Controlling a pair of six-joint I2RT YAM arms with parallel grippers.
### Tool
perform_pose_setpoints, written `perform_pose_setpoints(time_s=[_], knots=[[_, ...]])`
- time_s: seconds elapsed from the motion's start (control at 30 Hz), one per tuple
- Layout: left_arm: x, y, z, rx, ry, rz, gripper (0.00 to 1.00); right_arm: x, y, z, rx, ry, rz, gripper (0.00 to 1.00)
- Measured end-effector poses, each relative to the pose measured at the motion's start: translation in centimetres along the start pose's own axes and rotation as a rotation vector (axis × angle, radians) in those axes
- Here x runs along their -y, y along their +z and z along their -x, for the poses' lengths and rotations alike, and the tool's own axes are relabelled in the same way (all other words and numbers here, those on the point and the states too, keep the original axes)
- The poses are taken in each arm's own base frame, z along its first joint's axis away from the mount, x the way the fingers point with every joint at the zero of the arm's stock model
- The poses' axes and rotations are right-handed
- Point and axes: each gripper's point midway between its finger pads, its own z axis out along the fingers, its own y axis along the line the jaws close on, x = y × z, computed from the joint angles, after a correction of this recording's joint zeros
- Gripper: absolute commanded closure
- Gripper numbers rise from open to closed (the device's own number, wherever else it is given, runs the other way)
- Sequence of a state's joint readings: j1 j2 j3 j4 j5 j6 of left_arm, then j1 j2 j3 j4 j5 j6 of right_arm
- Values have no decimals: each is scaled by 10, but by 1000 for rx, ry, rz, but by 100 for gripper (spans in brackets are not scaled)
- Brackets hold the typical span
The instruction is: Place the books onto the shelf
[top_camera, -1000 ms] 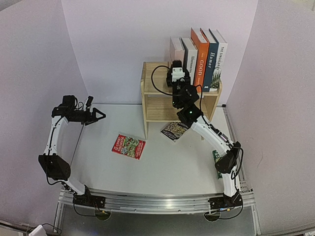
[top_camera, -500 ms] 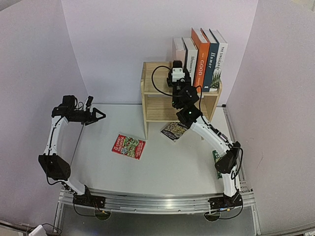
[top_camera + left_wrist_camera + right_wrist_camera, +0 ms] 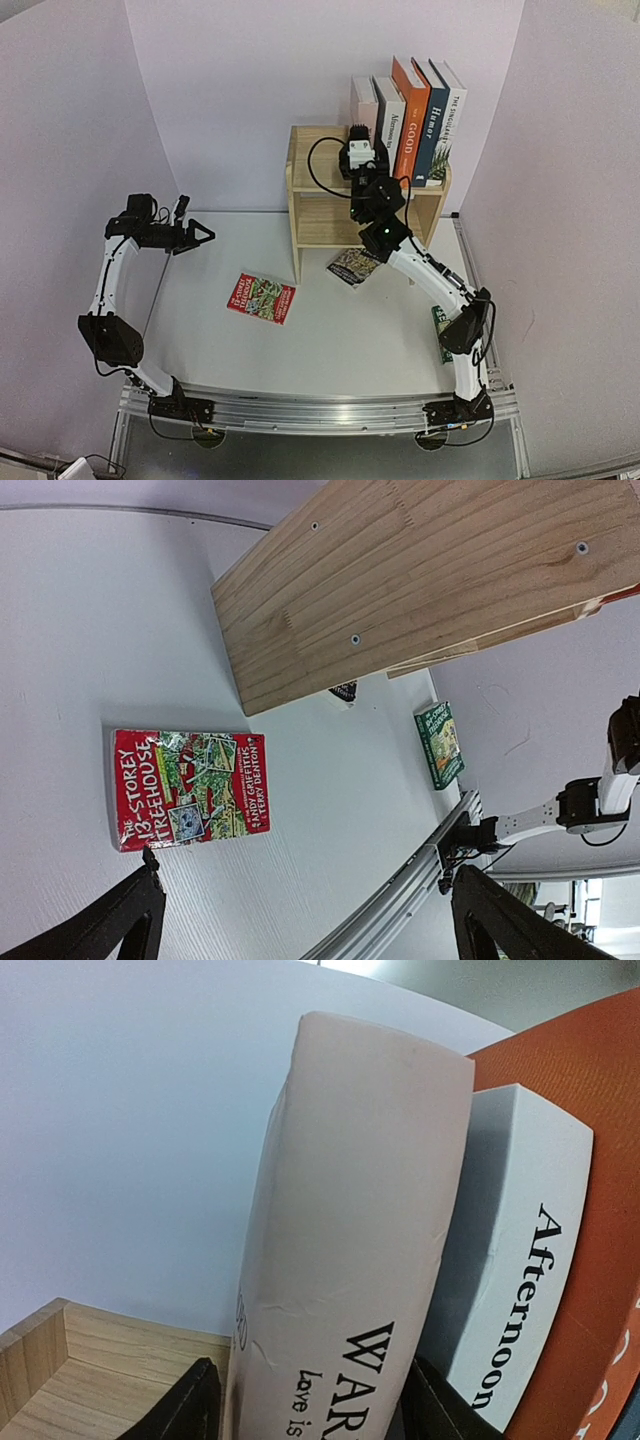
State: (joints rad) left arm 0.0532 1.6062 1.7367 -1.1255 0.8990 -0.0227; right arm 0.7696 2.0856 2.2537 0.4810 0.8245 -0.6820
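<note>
On top of the wooden shelf [image 3: 300, 190] several books stand in a row: a pale pink one [image 3: 362, 98], a white one [image 3: 389, 115], an orange one [image 3: 407, 95], a dark teal one [image 3: 428, 105] and another white one [image 3: 451, 100]. My right gripper [image 3: 358, 140] is at the pink book [image 3: 350, 1240]. Its fingers [image 3: 197, 1402] straddle the spine, with a small gap on the left side, so it is open. The left gripper [image 3: 200, 237] hovers wide open and empty over the table's left. A red book [image 3: 261, 297] lies flat on the table.
A dark patterned book [image 3: 354, 266] lies by the shelf's foot. A green book [image 3: 439, 744] lies near the right arm's base. The left wrist view shows the shelf's side panel [image 3: 400, 580] and the red book [image 3: 185, 788] below it.
The right jaws have widened around the pink book, which has shifted slightly right toward the row. The left arm has not moved.
</note>
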Motion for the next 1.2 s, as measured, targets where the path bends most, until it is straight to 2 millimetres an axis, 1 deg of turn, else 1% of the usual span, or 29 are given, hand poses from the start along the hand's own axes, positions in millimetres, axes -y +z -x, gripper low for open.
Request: perform_pose_setpoints(time_s=[0.17, 0.57, 0.8, 0.9, 1.0, 1.07, 1.13, 1.2], knots=[[1, 0, 0, -1, 0, -8, 0, 0, -5, 4, 12, -12, 3, 40], [4, 0, 0, -1, 0, -24, 0, 1, -25, 28, 77, -49, -14, 40], [4, 0, 0, -1, 0, -25, 0, 4, -35, 46, 126, -65, -40, 40], [4, 0, 0, -1, 0, -25, 0, 3, -42, 55, 147, -67, -44, 39], [4, 0, 0, -1, 4, -25, 0, -4, -50, 59, 159, -67, -29, 40], [4, 0, 0, -2, 16, -24, 0, -12, -56, 54, 153, -83, 5, 40], [2, 0, -1, -2, 31, -17, 0, -26, -64, 45, 137, -90, 78, 40], [-3, 2, -4, -11, 38, 1, 0, -46, -75, 33, 96, -90, 209, 40]])
